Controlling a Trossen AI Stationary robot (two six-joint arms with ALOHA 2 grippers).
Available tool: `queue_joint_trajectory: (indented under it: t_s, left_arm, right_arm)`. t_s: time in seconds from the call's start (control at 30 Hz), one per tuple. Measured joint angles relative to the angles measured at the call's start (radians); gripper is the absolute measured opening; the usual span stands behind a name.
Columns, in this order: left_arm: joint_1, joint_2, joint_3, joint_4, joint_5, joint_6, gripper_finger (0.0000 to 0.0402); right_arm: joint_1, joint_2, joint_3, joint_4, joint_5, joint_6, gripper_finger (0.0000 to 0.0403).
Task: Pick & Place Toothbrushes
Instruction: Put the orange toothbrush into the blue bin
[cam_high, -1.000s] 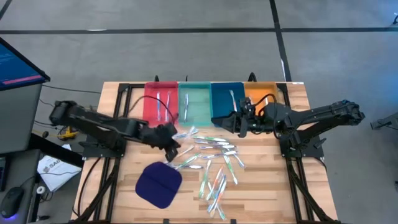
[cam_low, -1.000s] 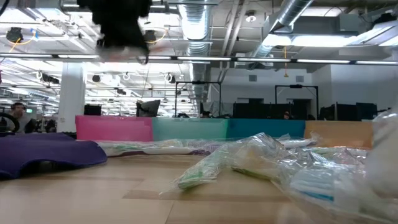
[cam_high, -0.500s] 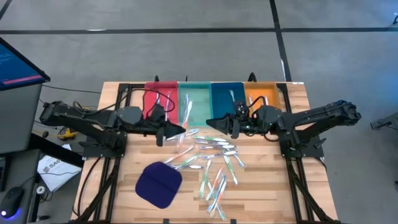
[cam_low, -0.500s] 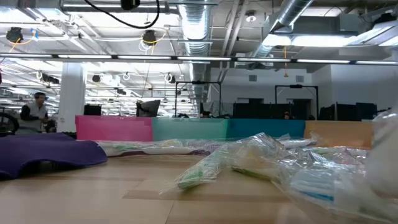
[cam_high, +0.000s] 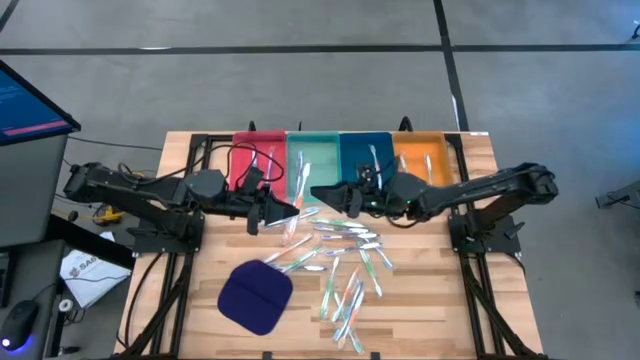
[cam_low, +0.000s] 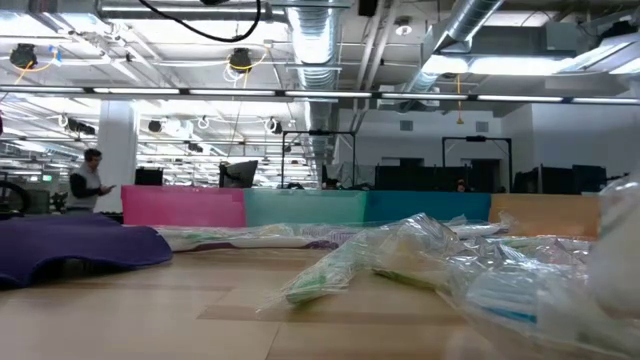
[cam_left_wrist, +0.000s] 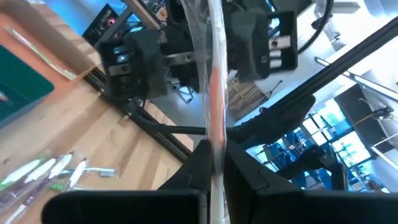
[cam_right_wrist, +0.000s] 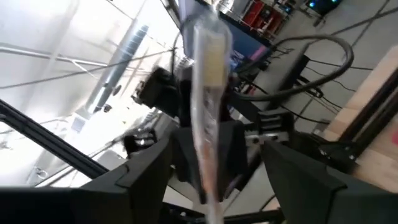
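Note:
My left gripper (cam_high: 284, 209) (cam_left_wrist: 217, 167) is raised over the table, level, in front of the teal tray, shut on one clear-wrapped toothbrush with an orange handle (cam_left_wrist: 212, 93) (cam_right_wrist: 208, 68). My right gripper (cam_high: 320, 192) (cam_right_wrist: 214, 171) faces it from the right, open. Its two fingers (cam_left_wrist: 142, 57) are still short of the toothbrush, to its right. The other toothbrushes (cam_high: 345, 258) (cam_low: 420, 262) lie scattered flat on the wooden table. In the low view both grippers are out of view. My left gripper pinches the wrapped toothbrush near its middle between its two fingers. The fingers come in level from the table's left. The toothbrush is lifted clear of the table, and it lies crosswise at the fingertips, one end reaching toward the teal tray.
Along the far edge stand a red tray (cam_high: 240, 160), a teal tray (cam_high: 322, 172), a blue tray (cam_high: 355, 158) and an orange tray (cam_high: 425, 152), some holding toothbrushes. A dark blue pad (cam_high: 255, 297) (cam_low: 70, 245) lies near the left front. A person walks in the room behind.
My left gripper has risen from the pile with the toothbrush and tipped from pointing down to level, then held still. My right gripper has travelled toward the table's left, from in front of the blue tray nearly to the held toothbrush.

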Motion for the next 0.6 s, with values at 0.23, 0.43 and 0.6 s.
queue_joint_trajectory:
  t_s: [0.23,0.43,0.6]
  left_arm:
    - [0.000,0.000,0.000,0.003,0.007,-0.024,0.0010]
    - [0.000,0.000,0.000,0.007,-0.005,-0.026,0.0010]
    - [0.000,0.000,0.000,0.011,-0.006,-0.027,0.0010]
  right_arm:
    - [0.003,0.101,0.124,-0.005,-0.090,-0.028,0.0249]
    - [0.003,0.166,0.213,-0.008,-0.133,-0.027,0.0249]
    - [0.003,0.157,0.218,-0.028,-0.152,-0.028,0.0249]
